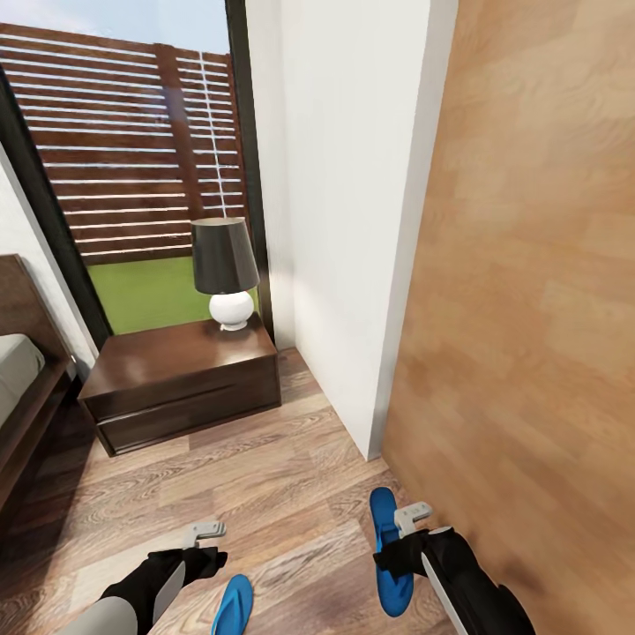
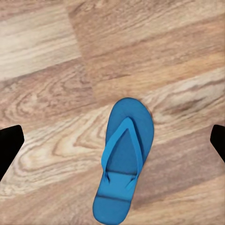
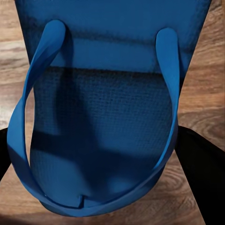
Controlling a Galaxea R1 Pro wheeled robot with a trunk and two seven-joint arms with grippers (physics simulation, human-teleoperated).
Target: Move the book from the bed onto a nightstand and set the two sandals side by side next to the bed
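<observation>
Head view: nightstand (image 1: 181,375) at 10 o'clock, dark brown, two drawers, glossy top. Lamp (image 1: 226,269) on its back right corner, black shade, white round base. Bed (image 1: 22,388) edge at 9 o'clock, pale mattress on a dark frame, just beside the nightstand. White wall (image 1: 344,203) and wood panel (image 1: 529,291) fill the right side; window with slat fence (image 1: 123,132) and grass behind the nightstand. Wood floor (image 1: 265,476). Left gripper (image 1: 205,540) at 7 o'clock, above the floor, left sandal (image 1: 235,604) just below and right of it, lying flat. Right gripper (image 1: 411,529) at 5 o'clock, over the right sandal (image 1: 386,547), which lies close to the wood panel. The two sandals are apart, not side by side. No book seen.

Left wrist view: left sandal (image 2: 123,159) flat on the floor (image 2: 56,93), right side up with strap showing, between the two dark fingertips (image 2: 9,145) at the frame edges. Fingers spread wide, touching nothing: released.

Right wrist view: right sandal (image 3: 105,112) very close, strap loop facing the camera. Dark fingers (image 3: 199,173) sit either side of its toe end, at its edges. Contact looks likely but grip can't be confirmed.
</observation>
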